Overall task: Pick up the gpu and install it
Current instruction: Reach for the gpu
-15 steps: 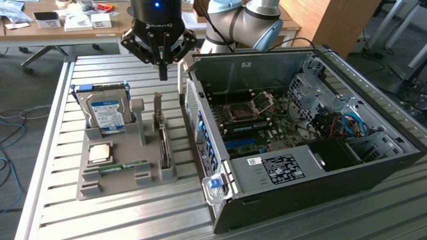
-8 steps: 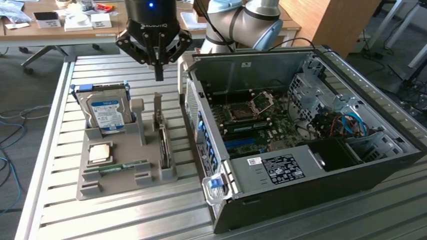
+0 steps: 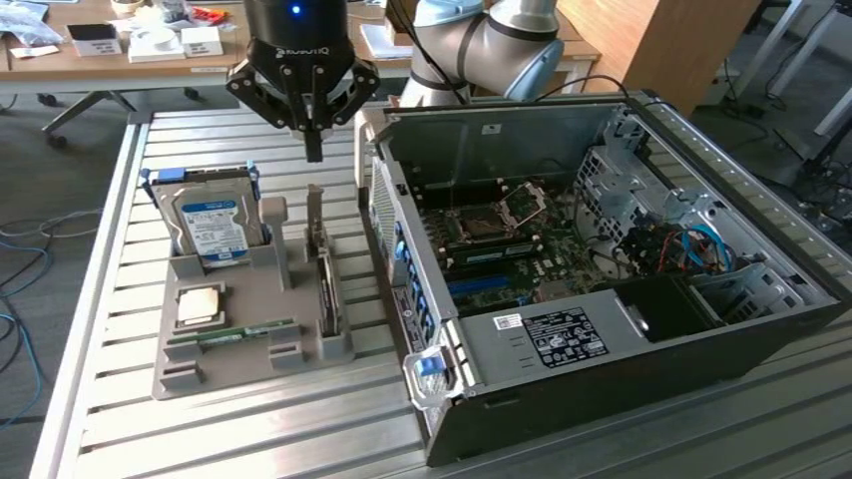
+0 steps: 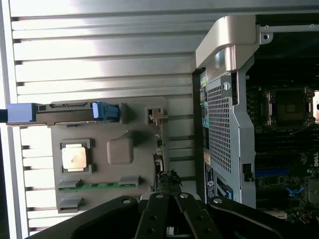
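Observation:
The gpu [image 3: 326, 289] is a thin dark card standing on edge in a slot on the right side of the grey parts holder [image 3: 226, 371]. My gripper [image 3: 314, 150] hangs above the far end of the card, apart from it. Its fingers are shut together with nothing between them. In the wrist view the gpu [image 4: 164, 179] appears edge-on, just ahead of my gripper [image 4: 167, 209]. The open computer case [image 3: 600, 259] lies on its side to the exterior view's right of the holder, with the motherboard [image 3: 520, 239] exposed.
The holder also carries an upright silver hard drive [image 3: 213, 228], a square processor [image 3: 200, 304] and a green memory stick [image 3: 246, 331]. The slatted metal table [image 3: 266, 439] runs under everything. The case's wall [image 4: 224, 124] stands close beside the gpu slot.

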`<state>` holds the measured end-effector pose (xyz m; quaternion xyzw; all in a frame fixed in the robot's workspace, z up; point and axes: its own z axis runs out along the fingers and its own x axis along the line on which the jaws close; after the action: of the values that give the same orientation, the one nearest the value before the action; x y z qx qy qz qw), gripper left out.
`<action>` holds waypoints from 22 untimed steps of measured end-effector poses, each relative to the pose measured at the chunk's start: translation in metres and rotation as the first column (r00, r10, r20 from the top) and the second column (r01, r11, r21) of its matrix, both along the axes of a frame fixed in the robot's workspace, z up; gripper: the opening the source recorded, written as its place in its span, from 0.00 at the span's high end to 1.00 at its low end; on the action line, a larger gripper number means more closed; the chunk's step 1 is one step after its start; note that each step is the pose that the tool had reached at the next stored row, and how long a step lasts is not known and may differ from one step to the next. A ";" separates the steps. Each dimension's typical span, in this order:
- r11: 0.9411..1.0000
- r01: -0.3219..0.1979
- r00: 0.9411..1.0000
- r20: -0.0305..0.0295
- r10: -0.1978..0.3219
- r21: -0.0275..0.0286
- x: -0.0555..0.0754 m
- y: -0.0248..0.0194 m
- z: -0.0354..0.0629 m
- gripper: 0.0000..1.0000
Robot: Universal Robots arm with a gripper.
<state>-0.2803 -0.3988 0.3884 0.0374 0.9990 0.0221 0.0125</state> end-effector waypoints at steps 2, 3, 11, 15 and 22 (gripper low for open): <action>1.000 0.000 1.000 0.000 0.000 0.000 -0.002 0.0000 0.0000 0.89; 1.000 0.000 1.000 0.000 0.000 0.000 -0.002 0.0000 0.0000 0.89; 1.000 0.000 1.000 0.000 0.000 0.000 -0.002 -0.0008 0.0000 0.89; 1.000 0.000 1.000 0.000 0.000 -0.001 -0.002 -0.0019 0.0000 0.89; 1.000 0.000 1.000 0.000 0.000 -0.003 -0.003 -0.0028 0.0000 0.89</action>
<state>-0.2829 -0.4016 0.3883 0.0374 0.9990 0.0207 0.0125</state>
